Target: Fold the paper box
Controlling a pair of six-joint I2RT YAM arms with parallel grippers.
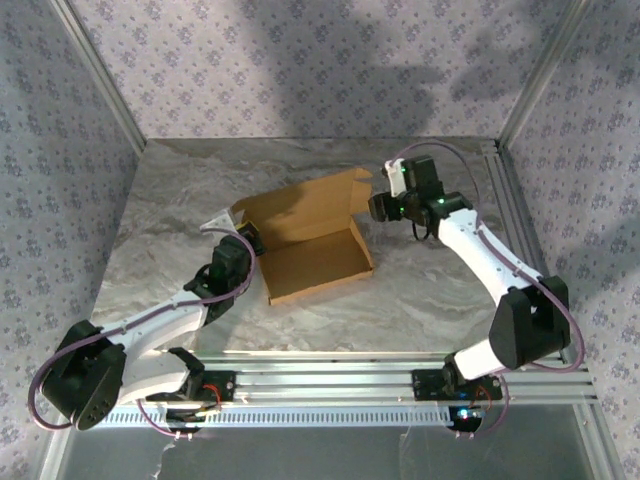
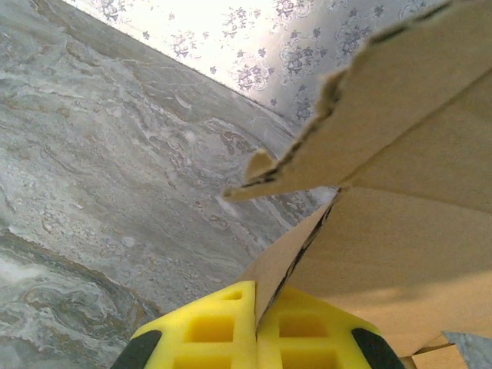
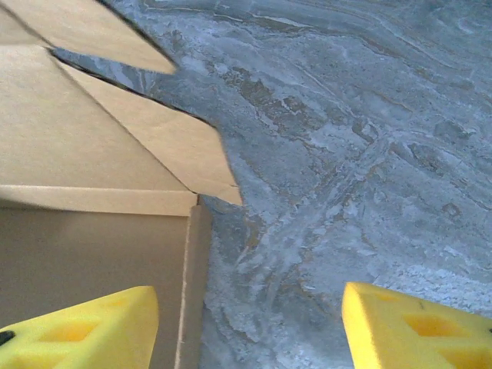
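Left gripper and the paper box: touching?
Touching. The left wrist view shows the left gripper shut on a flap of the paper box; the cardboard edge runs down between its yellow fingers.

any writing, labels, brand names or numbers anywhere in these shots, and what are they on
None can be read.
The paper box is plain brown cardboard with no print, inside or on its flaps.
The table has only a marbled pattern.
The walls carry a repeating floral pattern, no letters.
If the arms bear any marking, it is too small to make out.
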